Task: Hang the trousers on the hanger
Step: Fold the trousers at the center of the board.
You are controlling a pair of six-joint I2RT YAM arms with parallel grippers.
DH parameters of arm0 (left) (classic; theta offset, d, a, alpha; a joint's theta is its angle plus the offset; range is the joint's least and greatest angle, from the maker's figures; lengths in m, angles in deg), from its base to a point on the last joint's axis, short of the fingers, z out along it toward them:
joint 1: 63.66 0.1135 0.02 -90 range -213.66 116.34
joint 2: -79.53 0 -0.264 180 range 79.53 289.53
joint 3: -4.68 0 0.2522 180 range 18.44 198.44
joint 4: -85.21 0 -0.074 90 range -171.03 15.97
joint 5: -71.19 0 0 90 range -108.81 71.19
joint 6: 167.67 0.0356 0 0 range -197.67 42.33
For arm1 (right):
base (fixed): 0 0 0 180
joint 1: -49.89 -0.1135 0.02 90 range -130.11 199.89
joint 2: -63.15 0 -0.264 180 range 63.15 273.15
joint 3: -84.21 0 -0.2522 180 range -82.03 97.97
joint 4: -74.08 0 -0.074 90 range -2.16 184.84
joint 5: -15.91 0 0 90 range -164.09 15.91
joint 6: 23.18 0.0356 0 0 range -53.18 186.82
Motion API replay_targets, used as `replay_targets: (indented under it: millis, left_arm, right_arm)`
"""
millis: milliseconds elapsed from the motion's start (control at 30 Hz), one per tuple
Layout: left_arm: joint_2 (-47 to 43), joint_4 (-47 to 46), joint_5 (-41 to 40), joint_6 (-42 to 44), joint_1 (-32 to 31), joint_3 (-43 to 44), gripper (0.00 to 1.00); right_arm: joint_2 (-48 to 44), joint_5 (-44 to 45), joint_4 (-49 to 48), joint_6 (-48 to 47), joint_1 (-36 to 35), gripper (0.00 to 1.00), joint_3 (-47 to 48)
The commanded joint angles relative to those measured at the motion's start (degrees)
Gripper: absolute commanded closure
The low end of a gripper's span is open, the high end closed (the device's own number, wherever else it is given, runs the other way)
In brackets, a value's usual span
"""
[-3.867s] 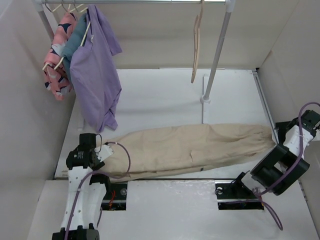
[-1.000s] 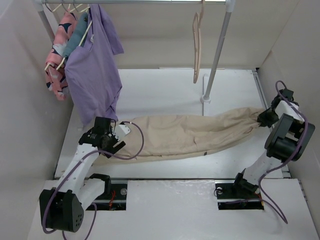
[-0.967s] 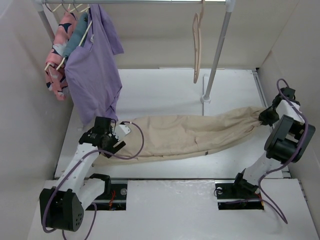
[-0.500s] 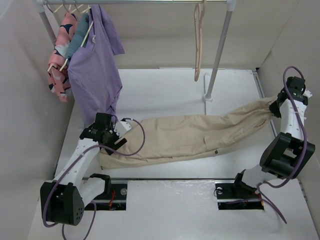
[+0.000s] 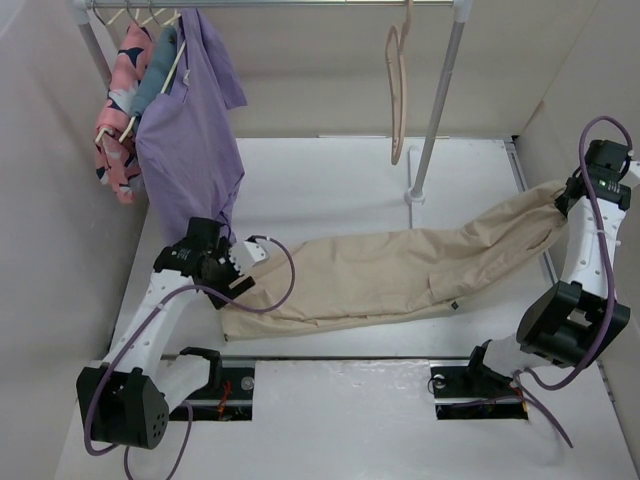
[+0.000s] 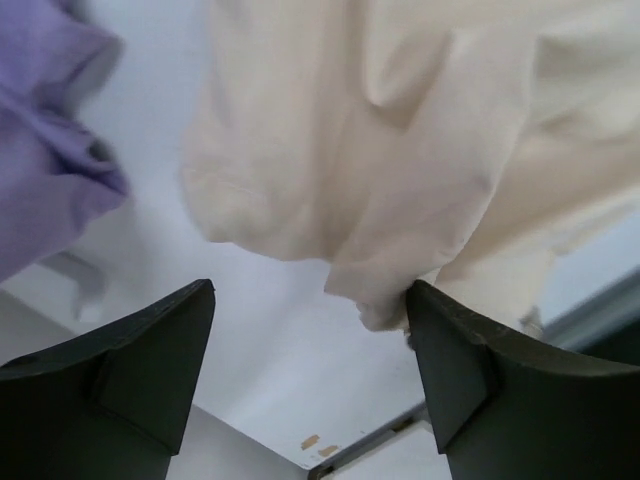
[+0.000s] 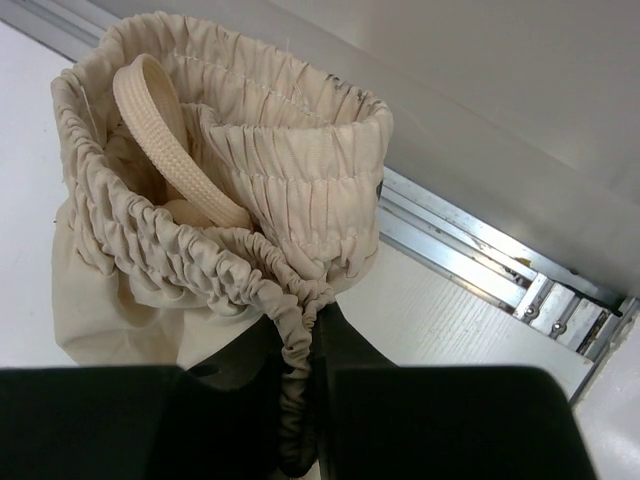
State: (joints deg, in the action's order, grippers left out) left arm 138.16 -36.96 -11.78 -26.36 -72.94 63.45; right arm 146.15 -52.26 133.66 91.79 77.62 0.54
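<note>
Your right hand (image 7: pixel 300 400) clamping trousers (image 5: pixel 400 270) waistband, 3 o'clock; left hand (image 6: pixel 310 295) gaping, empty. You should be pinching hem squarely before carrying to hanger (image 5: pixel 398 90), 12 o'clock.

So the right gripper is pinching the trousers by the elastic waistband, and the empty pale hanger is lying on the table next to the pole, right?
Not quite. The hanger is not lying on the table; it hangs from the rail, as the top external view shows. The rest holds: the right gripper pinches the trousers by the elastic waistband.
</note>
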Motion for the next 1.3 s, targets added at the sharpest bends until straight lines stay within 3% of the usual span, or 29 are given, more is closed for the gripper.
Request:
replay_targets:
  millis: [0,200,333,467,533,567,600,733,867,933,967,1033,1067,1100,1133,1267]
  left_arm:
    - [-0.8,9.2,7.3,6.0,-0.2,1.5,0.25]
    - [1.0,11.8,15.4,8.2,-2.8,2.7,0.22]
    - [3.2,8.9,12.1,7.1,-4.3,-0.8,0.22]
    - [5.4,6.1,8.5,6.4,-4.3,-2.4,0.46]
    - [5.4,4.9,6.5,5.6,-4.3,-1.8,0.69]
    - [5.4,4.9,4.7,5.1,-4.3,-1.8,0.94]
    - [5.4,4.9,4.7,5.1,-4.3,-0.8,1.0]
    - [1.4,11.3,5.9,10.1,-4.3,3.3,1.0]
    - [-5.1,20.9,6.4,25.3,-4.3,5.3,1.0]
    - [-9.3,21.0,4.3,32.3,-4.3,3.2,1.0]
    - [-10.5,21.0,3.6,35.2,-4.3,1.9,0.99]
    - [-13.6,21.0,3.0,41.1,-4.3,-2.7,0.8]
    - [-14.3,21.0,3.6,44.8,-4.3,-3.7,0.66]
    - [-14.9,20.4,4.7,45.6,-4.3,-4.3,0.38]
    - [-15.6,19.4,6.0,45.6,-4.3,-4.3,0.28]
    - [-16.2,16.7,9.1,47.4,-4.3,-4.3,0.13]
  right_arm:
    - [-1.4,1.6,-2.1,-0.6,0.3,1.0,2.4]
    - [-1.4,1.1,-2.7,-0.6,0.3,1.0,1.4]
    - [-1.4,0.6,-3.2,-0.6,0.3,1.0,0.8]
    - [-1.4,0.0,-3.7,-0.6,0.3,1.0,0.2]
    - [-1.4,-0.5,-3.7,-0.6,0.3,1.0,0.2]
    - [-1.4,-0.6,-3.7,-0.6,0.3,1.0,0.2]
    - [-1.4,-0.6,-3.7,-0.1,0.3,1.0,0.2]
    - [-0.9,-0.6,-3.7,-0.1,0.3,1.0,1.3]
    - [0.4,-0.5,-3.1,1.1,1.4,1.0,4.7]
    - [0.9,-0.6,-2.6,1.1,2.2,1.0,7.0]
    - [1.5,0.1,-1.9,1.1,2.2,1.0,9.4]
    - [2.0,0.1,-1.4,1.7,2.2,1.0,11.9]
    - [2.0,0.1,-1.4,1.7,2.2,1.0,13.0]
    - [2.0,0.1,-1.4,1.7,2.2,1.0,14.6]
    - [2.0,-0.6,-1.4,0.8,2.2,1.0,15.2]
    - [0.6,-1.2,-2.0,-1.2,0.1,1.0,15.1]
